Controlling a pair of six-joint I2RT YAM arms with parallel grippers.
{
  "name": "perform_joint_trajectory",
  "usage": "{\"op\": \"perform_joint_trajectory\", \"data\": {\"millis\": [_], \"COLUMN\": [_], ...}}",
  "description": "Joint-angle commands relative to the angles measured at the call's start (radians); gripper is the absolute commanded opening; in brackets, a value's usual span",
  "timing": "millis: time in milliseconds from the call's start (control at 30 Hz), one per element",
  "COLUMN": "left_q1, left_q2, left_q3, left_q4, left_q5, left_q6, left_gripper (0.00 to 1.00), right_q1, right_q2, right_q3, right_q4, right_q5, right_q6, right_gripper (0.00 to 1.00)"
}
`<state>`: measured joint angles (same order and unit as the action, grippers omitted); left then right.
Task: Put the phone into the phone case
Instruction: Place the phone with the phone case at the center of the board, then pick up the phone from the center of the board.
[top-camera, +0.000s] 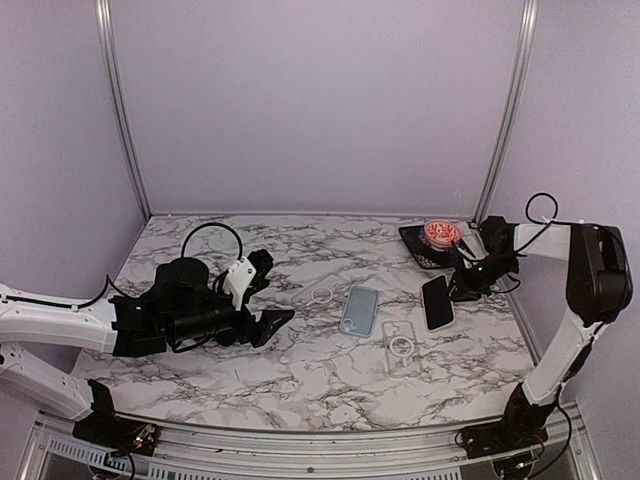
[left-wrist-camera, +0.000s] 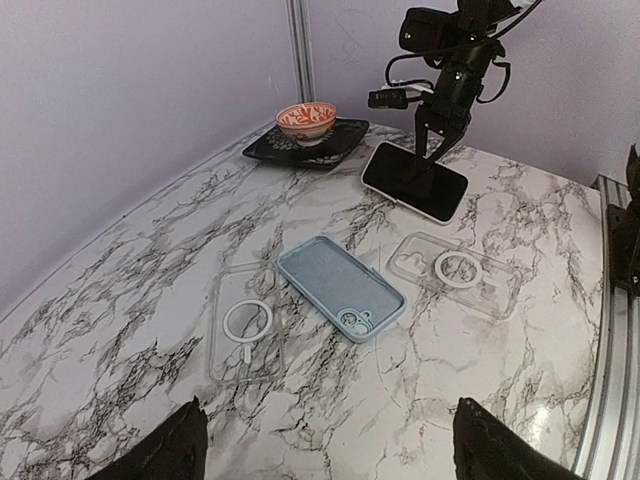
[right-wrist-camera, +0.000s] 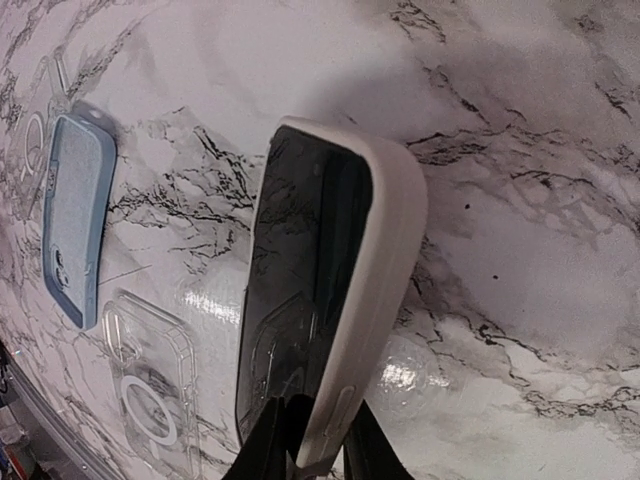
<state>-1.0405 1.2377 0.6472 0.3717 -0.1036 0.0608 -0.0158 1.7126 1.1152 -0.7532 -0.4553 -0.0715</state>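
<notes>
The right gripper (right-wrist-camera: 312, 452) narrowly pinched the white-edged, black-screened phone (right-wrist-camera: 320, 280) at centre right; the left gripper (top-camera: 272, 290) gaped wide at centre left.

The marble table (top-camera: 300, 385) bears a blue phone case (top-camera: 359, 310), two clear cases (top-camera: 400, 346), a phone (top-camera: 437, 302) and a black plate (top-camera: 410, 237).

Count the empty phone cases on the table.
3. Blue case at centre; left clear case just beside it; right clear case on its other side, nearer the arms. None seems hidden. The white rim of the phone may be a fourth.
</notes>
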Motion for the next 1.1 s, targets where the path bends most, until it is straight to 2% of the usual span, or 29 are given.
{"op": "perform_joint_trajectory", "data": {"millis": [0,200,433,533,633,733,800,967,1067], "left_q1": [0.002,0.001,0.001,0.001,0.0,0.002,0.009,0.089,0.201], "left_q2": [-0.026,-0.016,-0.025,-0.043,-0.053,-0.044,-0.018,0.115,0.132], "left_q3": [-0.001,0.012,0.015,0.015,0.016,0.054,0.107,0.253,0.249], "left_q4": [-0.02,-0.037,-0.051,-0.061,-0.076,-0.147,-0.258,-0.596,-0.64], "left_q5": [-0.033,-0.046,-0.048,-0.068,-0.162,-0.328,-0.415,-0.425,-0.349], "left_q6": [0.022,0.023,0.012,-0.006,-0.045,-0.137,-0.207,-0.405,-0.571], "left_gripper": [0.85,0.86,0.87,0.9,0.92,0.98,0.99,0.99,0.99], "right_q1": [-0.012,-0.015,-0.015,-0.015,0.001,0.11,0.198,0.413,0.561], "right_q2": [0.06,0.119,0.12,0.076,-0.003,-0.09,-0.138,-0.206,-0.208], "right_q3": [0.04,0.035,0.024,0.026,0.043,0.064,0.067,0.026,0.01], "right_q4": [-0.014,-0.013,0.021,0.008,0.025,0.056,0.08,0.161,0.224], "right_q5": [0.146,0.194,0.245,0.325,0.41,0.593,0.704,0.877,0.875], "right_q6": [-0.073,-0.055,-0.016,0.003,0.054,0.111,0.132,0.154,0.14], "right_gripper": [0.18,0.18,0.23,0.3,0.31,0.33,0.34,0.39,0.63]}}
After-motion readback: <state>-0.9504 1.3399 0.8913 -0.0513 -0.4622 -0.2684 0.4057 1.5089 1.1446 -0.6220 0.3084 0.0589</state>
